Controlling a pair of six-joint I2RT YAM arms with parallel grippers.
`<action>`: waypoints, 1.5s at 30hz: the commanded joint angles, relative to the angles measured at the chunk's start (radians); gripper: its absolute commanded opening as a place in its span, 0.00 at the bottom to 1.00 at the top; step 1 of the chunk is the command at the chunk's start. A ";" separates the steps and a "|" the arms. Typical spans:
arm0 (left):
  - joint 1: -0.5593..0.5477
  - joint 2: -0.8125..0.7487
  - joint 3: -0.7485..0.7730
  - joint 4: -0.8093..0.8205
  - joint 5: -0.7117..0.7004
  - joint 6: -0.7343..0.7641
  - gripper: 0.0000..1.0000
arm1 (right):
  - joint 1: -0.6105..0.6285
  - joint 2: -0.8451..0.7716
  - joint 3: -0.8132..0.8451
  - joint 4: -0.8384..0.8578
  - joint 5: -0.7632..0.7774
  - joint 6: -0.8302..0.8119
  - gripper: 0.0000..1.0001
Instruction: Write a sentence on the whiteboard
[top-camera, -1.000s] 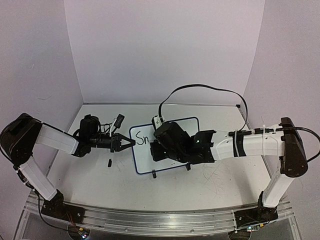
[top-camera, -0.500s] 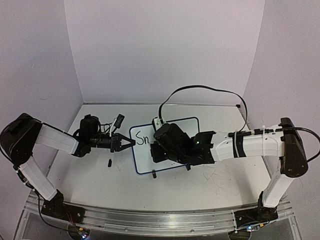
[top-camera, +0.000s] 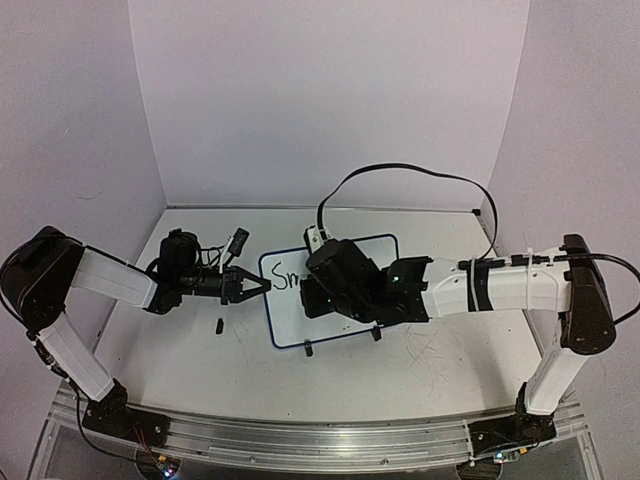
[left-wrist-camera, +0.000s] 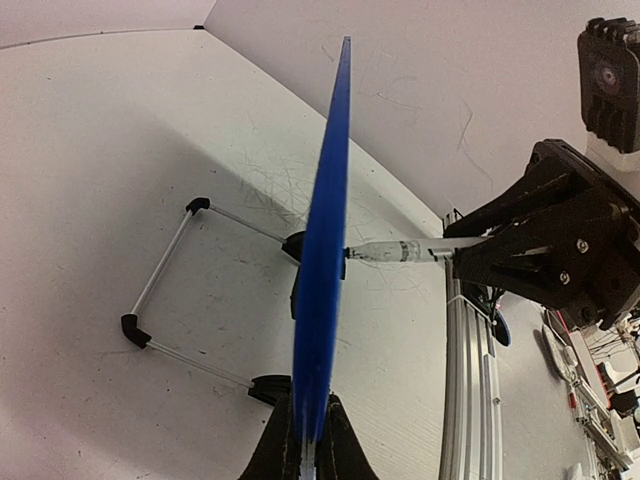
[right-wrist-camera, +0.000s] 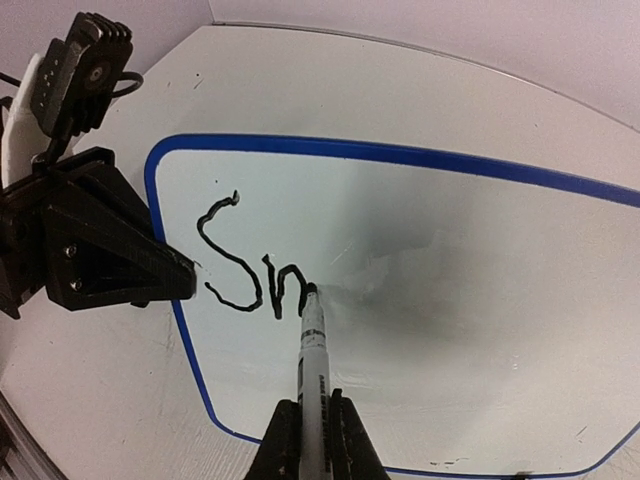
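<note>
The whiteboard (top-camera: 292, 322), white with a thin blue rim, stands near the middle of the table. My left gripper (top-camera: 260, 285) is shut on the rim of its left edge (left-wrist-camera: 325, 250), seen edge-on in the left wrist view. My right gripper (right-wrist-camera: 312, 440) is shut on a white marker (right-wrist-camera: 313, 370). The marker's black tip touches the board at the end of the sentence's first black letters (right-wrist-camera: 250, 270), which read roughly "Sn". The right wrist (top-camera: 335, 280) hides much of the board from above.
A small black cap (top-camera: 219, 324) lies on the table left of the board. A thin wire stand with black feet (left-wrist-camera: 160, 290) rests behind the board. The aluminium base rail (top-camera: 300, 440) runs along the near edge. Faint scratches mark the tabletop (top-camera: 430, 350).
The marker tip and right wrist shifted slightly right and away, adding a stroke after "Sn". The left arm and the board stayed still.
</note>
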 joint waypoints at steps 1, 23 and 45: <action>0.001 -0.001 0.018 0.012 0.014 0.012 0.00 | -0.013 0.002 0.046 0.009 0.040 -0.019 0.00; 0.001 0.003 0.020 0.012 0.017 0.015 0.00 | -0.017 -0.042 -0.014 -0.005 0.052 0.029 0.00; 0.001 0.006 0.008 0.012 0.019 0.018 0.00 | 0.005 -0.059 -0.071 -0.027 0.033 0.096 0.00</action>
